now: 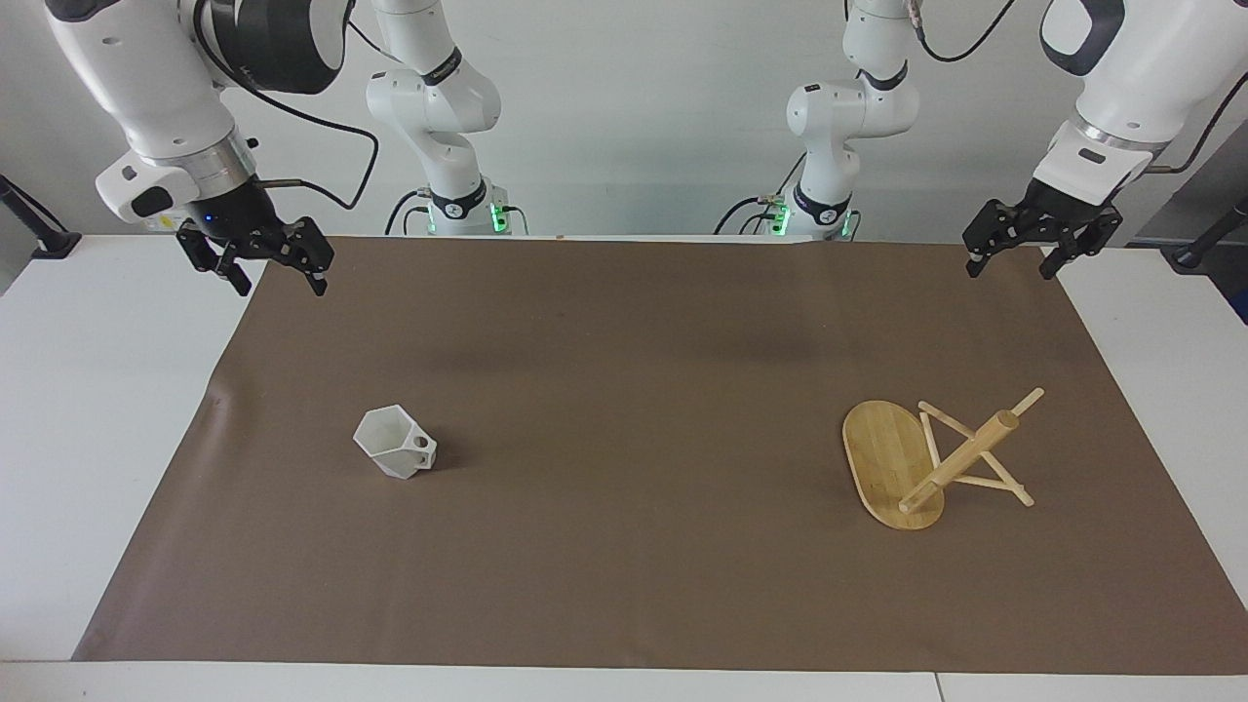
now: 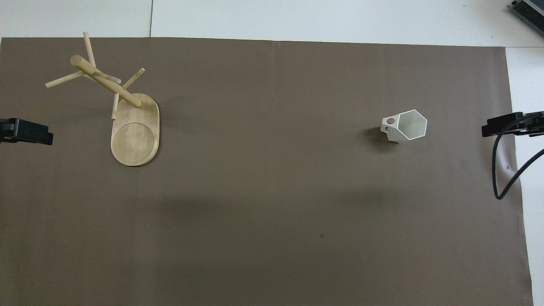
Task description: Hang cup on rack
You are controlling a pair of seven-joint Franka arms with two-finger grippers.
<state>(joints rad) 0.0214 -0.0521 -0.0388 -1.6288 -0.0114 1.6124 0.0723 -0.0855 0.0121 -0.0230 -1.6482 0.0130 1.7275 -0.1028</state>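
White cup [image 1: 395, 443] upright on the brown mat [image 1: 624, 585], toward the right arm's end; rack [image 1: 931, 463] well apart.

It looks light, rigid and smooth; the pierced handle seems the surest hold. Right gripper [image 1: 263, 268] and left gripper [image 1: 1014, 255] hang spread wide, empty.

cup [image 1: 395, 444] plain matte white | rack [image 1: 931, 462] light bamboo, fine grain | mat [image 1: 624, 390] flat brown | table [image 1: 88, 409] white
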